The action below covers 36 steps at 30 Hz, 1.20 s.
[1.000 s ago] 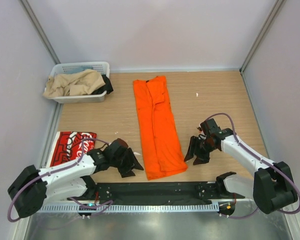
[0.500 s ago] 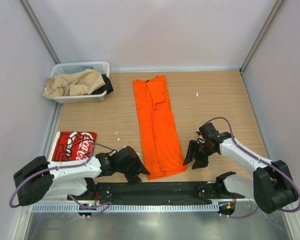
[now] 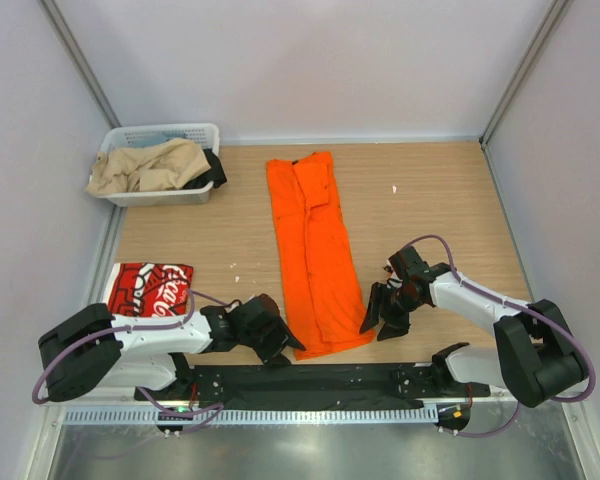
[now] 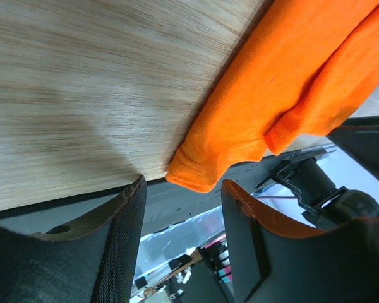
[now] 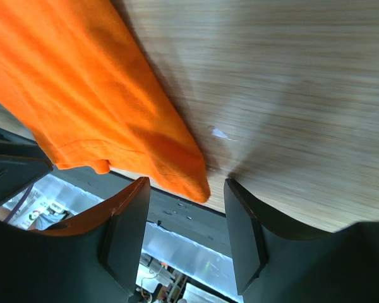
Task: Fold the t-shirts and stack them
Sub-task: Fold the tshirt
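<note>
Grippers first: my L gripper sits at the near edge, jaws apart, nothing clamped. The near-left corner of the orange tee lies right between the jaws, hanging just past the table edge. R gripper is spread the same way, unclamped, w/ the tee's near-right corner between its jaws. The tee lies flat mid-table, folded into a long narrow strip running toward the far wall. Red tee is folded flat at the left edge, just beyond my L arm. Basket is in the far-left corner, w/ beige cloth heaped in it.
</note>
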Tool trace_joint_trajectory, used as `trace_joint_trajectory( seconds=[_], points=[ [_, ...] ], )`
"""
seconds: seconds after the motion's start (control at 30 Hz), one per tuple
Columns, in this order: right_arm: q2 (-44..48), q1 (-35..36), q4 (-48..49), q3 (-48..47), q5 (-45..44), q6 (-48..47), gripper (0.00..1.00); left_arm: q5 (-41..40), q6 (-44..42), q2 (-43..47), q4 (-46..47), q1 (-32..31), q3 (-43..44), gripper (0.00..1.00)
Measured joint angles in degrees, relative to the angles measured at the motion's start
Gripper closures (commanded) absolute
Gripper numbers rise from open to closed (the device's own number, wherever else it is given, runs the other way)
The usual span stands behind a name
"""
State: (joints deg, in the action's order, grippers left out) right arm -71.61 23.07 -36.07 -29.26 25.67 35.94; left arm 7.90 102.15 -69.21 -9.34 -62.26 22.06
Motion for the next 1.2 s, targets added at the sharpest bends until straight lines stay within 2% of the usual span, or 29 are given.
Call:
trace_joint_trajectory(
  seconds=[0.43,0.6,0.7,0.73,0.77,0.8,0.83,0.87,1.03,1.2],
  points=[
    [-2.12,1.90,1.84,-0.22,1.97,1.36,0.44,-1.38,2.23,-0.81,-0.20,-0.35,0.02,0.60],
    [-3.15,1.88,1.88,-0.55,2.38,1.49,0.47,-1.77,2.34,-2.75,1.88,-0.37,0.20,0.76],
    [-3.54,1.86,2.08,-0.39,2.51,1.53,0.55,-1.77,2.14,-3.96,2.93,-0.37,0.31,0.91],
    [-3.65,1.90,2.19,-0.33,2.54,1.53,0.60,-1.62,2.21,-4.24,3.26,-0.39,0.31,1.00],
    [-3.69,1.97,2.36,-0.20,2.49,1.66,0.63,-1.68,2.10,-4.35,3.34,-0.39,0.31,1.00],
    [-3.80,2.19,3.08,0.15,2.62,1.84,0.70,-1.77,2.03,-4.31,3.39,-0.39,0.31,1.00],
    [-3.80,2.56,3.67,0.50,2.69,1.97,0.92,-1.84,1.97,-4.22,3.37,-0.42,0.31,1.00],
    [-3.76,3.02,4.55,0.96,2.49,1.95,0.99,-1.88,1.90,-4.13,3.26,-0.42,0.31,1.00],
    [-1.60,8.09,8.24,3.02,1.97,5.73,0.99,-2.99,-0.81,-1.92,-0.28,-0.42,0.48,1.00],
    [4.07,11.21,7.39,2.97,-1.44,9.07,0.99,-6.51,-6.82,-0.35,-11.74,0.31,6.62,1.00]
  ],
)
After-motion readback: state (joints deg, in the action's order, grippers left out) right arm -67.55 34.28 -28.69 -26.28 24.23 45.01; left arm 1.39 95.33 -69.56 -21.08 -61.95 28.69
